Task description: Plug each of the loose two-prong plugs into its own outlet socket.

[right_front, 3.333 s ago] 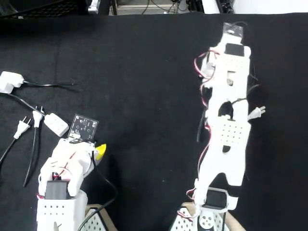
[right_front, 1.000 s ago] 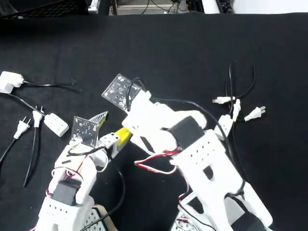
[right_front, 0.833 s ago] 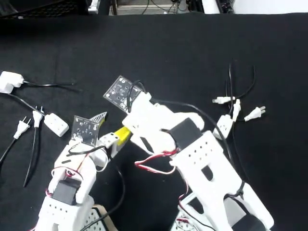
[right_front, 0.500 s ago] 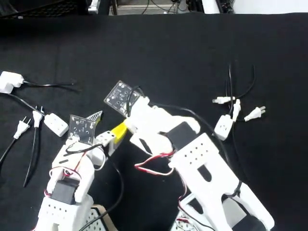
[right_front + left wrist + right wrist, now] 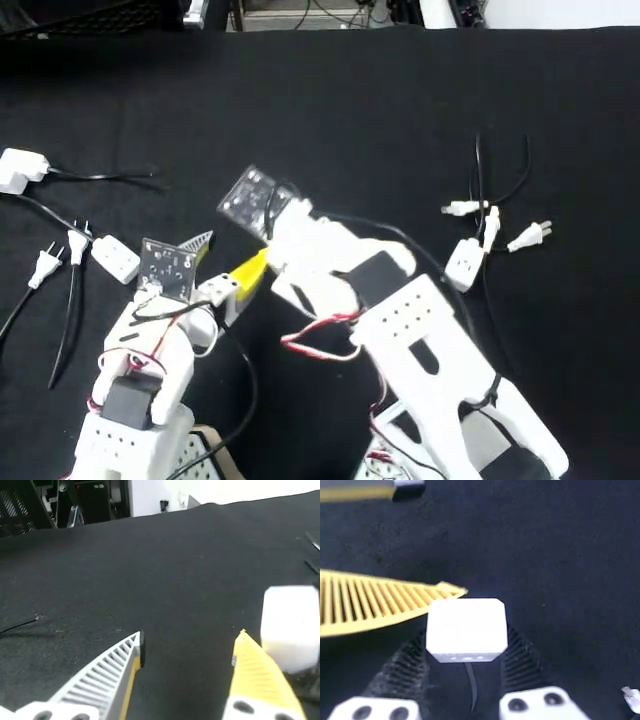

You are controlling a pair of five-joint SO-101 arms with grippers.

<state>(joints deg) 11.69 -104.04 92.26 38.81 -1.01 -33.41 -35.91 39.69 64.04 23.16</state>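
Right gripper point(image 5: 466, 640) clamped on white socket block point(image 5: 466, 625), centre-left of high view. Block likely light, rigid, smooth; cord point(image 5: 469, 677) may tug. Hold flat sides. Left gripper point(image 5: 190, 639) jaws part open, empty.

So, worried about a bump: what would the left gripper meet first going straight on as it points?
Probably the white socket block held by the right gripper, just ahead of the left gripper's yellow finger. Between the fingers only bare table shows. Depth is unclear.

Black cloth table point(image 5: 330, 110); white wall point(image 5: 225, 490) behind; dark metal rack point(image 5: 20, 505) far side.
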